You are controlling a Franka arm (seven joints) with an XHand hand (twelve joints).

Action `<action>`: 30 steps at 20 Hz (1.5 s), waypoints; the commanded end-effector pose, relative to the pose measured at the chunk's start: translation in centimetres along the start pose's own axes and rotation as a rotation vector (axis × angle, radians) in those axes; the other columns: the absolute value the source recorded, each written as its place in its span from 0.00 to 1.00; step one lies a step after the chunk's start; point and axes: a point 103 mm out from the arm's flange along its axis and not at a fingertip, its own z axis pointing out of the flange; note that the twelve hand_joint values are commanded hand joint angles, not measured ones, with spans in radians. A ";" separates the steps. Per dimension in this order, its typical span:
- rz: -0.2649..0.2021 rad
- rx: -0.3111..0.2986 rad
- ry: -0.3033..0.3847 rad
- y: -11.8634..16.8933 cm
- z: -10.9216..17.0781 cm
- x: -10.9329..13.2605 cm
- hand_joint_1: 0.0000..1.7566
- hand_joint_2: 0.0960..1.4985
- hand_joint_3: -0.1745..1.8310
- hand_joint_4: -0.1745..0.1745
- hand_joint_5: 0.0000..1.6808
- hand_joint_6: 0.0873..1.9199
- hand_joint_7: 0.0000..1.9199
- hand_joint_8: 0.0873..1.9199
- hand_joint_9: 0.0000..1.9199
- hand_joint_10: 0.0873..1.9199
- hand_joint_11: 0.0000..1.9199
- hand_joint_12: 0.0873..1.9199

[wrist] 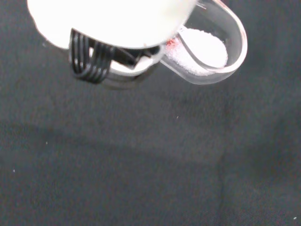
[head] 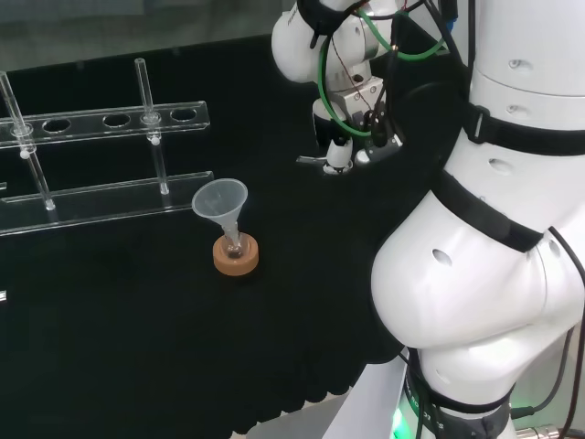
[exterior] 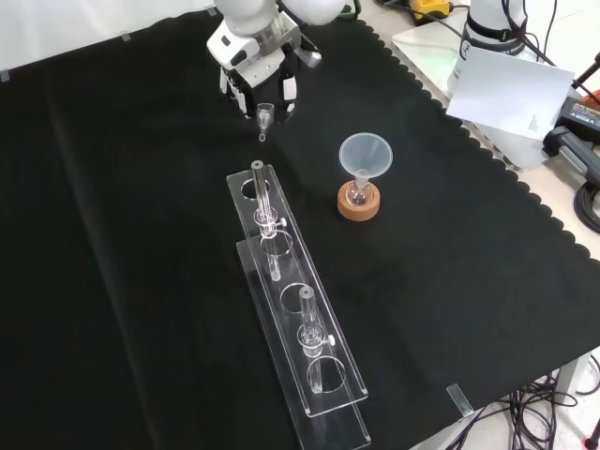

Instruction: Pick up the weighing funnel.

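The weighing funnel (exterior: 264, 117) is a small clear scoop with a short stem, and the hand (exterior: 258, 80) is shut on it near the far edge of the cloth in the front view. Close up in the wrist view, the weighing funnel (wrist: 207, 47) holds white powder and sits against a blurred white part of the hand (wrist: 108, 28), with bare black cloth beneath it. From the head view, the hand (head: 352, 114) hangs under the arm's white links, and the weighing funnel's stem (head: 311, 160) sticks out to its left.
The big funnel (exterior: 364, 155) stands mouth up in a small flask on a cork ring (exterior: 359, 203), to the right of the hand in the front view. A long clear rack (exterior: 291, 309) with upright glass tubes lies nearer the camera.
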 end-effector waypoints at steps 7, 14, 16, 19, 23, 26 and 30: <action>0.021 0.019 -0.044 -2.1 -5.2 0.3 0.69 0.35 0.41 0.30 0.94 0.00 0.82 0.02 0.77 0.00 0.55 0.45; 0.022 0.009 -0.054 -2.4 -7.8 1.9 0.69 0.35 0.41 0.32 0.94 0.00 0.82 0.02 0.77 0.00 0.55 0.45; 0.024 -0.007 -0.043 -2.4 -8.7 2.2 0.69 0.35 0.41 0.33 0.94 0.00 0.82 0.02 0.77 0.00 0.55 0.45; 0.036 -0.017 -0.053 -2.3 -9.9 2.9 0.69 0.35 0.41 0.34 0.94 0.00 0.82 0.02 0.77 0.00 0.55 0.45; 0.048 -0.034 -0.033 -2.2 -11.2 3.5 0.69 0.35 0.41 0.35 0.94 0.00 0.82 0.02 0.77 0.00 0.55 0.45; 0.056 -0.037 -0.053 -1.8 -11.9 4.3 0.69 0.35 0.41 0.36 0.94 0.00 0.82 0.02 0.77 0.00 0.55 0.45; 0.067 -0.051 -0.041 -1.2 -12.9 4.5 0.69 0.35 0.41 0.37 0.94 0.00 0.82 0.02 0.77 0.00 0.55 0.44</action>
